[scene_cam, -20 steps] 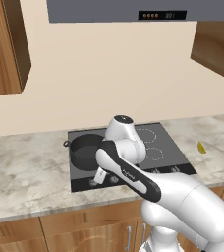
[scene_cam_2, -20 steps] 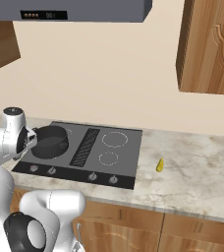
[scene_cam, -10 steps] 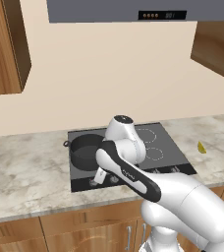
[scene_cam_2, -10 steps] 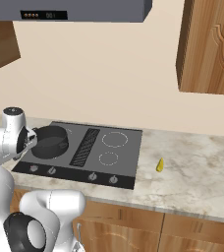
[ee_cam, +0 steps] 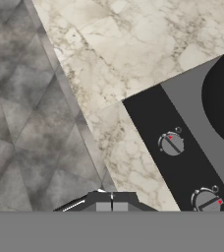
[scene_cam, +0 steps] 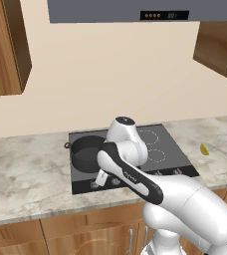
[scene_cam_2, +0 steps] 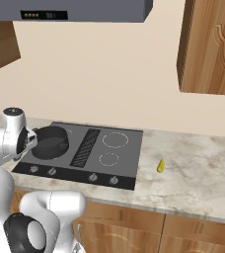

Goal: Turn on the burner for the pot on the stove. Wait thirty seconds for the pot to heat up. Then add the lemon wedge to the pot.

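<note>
Two steps look undone: we hover our gripper (ee_cam: 112, 203), fingers seemingly together, near a round knob (ee_cam: 171, 143); tiny yellow lemon wedge (scene_cam_2: 160, 165) lies well apart from the squat dark grey pot (scene_cam_2: 50, 142).

Domestic kitchen: marble counter (scene_cam_2: 198, 168) with inset stove (scene_cam_2: 85, 153), range hood (scene_cam: 135, 11) above, wooden wall cabinets (scene_cam_2: 210, 47), base cabinets (scene_cam_2: 134, 230) below.

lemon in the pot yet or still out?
Out. The lemon wedge lies on the counter right of the stove, apart from the pot.
</note>
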